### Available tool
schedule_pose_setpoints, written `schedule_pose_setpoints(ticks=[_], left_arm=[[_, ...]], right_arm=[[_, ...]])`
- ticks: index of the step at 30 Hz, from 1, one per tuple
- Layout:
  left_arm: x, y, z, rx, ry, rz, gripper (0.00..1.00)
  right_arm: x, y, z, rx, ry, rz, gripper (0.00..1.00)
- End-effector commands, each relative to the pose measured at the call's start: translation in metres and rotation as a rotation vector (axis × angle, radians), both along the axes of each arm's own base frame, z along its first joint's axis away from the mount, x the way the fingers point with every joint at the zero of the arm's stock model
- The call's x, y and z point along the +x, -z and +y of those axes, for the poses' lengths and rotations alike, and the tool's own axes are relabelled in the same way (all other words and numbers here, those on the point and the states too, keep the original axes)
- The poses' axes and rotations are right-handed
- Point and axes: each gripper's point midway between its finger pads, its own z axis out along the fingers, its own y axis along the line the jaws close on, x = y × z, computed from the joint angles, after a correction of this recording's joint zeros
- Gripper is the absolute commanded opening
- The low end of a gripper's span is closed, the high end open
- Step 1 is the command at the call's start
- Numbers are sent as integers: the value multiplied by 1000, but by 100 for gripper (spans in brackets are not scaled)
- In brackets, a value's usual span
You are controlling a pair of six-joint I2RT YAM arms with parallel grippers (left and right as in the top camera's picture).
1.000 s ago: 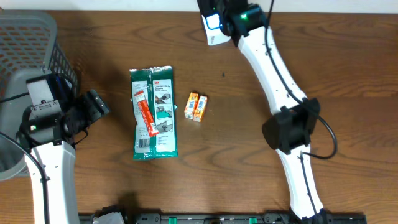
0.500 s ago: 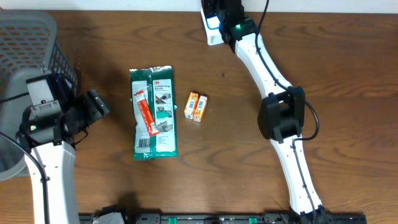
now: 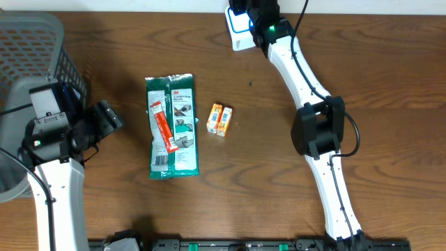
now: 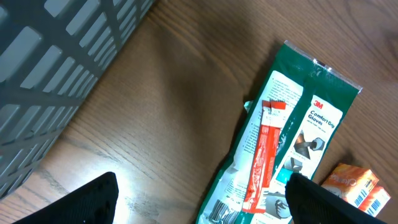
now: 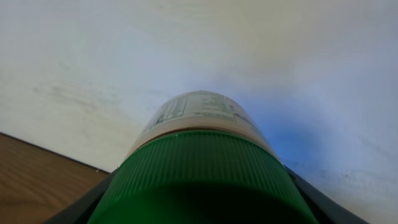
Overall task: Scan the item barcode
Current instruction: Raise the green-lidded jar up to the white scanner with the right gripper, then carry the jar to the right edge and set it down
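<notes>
We see right end effector at far bench edge, clamped on green-capped bottle, label end toward pale backdrop. Left end effector spread wide, empty, over bench between grey basket and green glove pack. Two orange boxes just right of pack.

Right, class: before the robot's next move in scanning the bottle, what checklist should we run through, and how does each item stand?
1. Bottle held in the right gripper: ok.
2. Barcode on its label facing outward: cannot tell.
3. Left gripper open and empty: ok.
4. 3M glove pack and orange boxes lying apart from both arms: ok.
</notes>
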Motion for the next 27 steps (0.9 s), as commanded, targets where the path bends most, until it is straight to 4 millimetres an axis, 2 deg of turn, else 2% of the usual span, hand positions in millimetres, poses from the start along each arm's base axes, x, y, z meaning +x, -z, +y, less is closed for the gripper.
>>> schedule_pose_setpoints(ticks=[1,5,9,11,15,18,20,27], left_arm=[[2,-4,0,1,6,-8,86],[2,-4,0,1,6,-8,87],[2,-4,0,1,6,-8,86],[2,-4,0,1,6,-8,86],[2,-4,0,1,6,-8,86],[2,-4,0,1,6,-8,87],[2,-4,0,1,6,-8,86],[2,-4,0,1,6,-8,86]], right_arm=[[-12,-54,-6,36,-12,-28,1],[-43,-98,-28,51,17,61,1],[-96,-135,-55,48,39,195,1],[-123,-147,-70,29,52,256,1],[-171,-157,-107,-5,97,381,1],[-195,-153,-137,-21,144,467,1],[-207,-143,-158,-32,183,538,1],[-236,-86,-244,-36,356,820,1]])
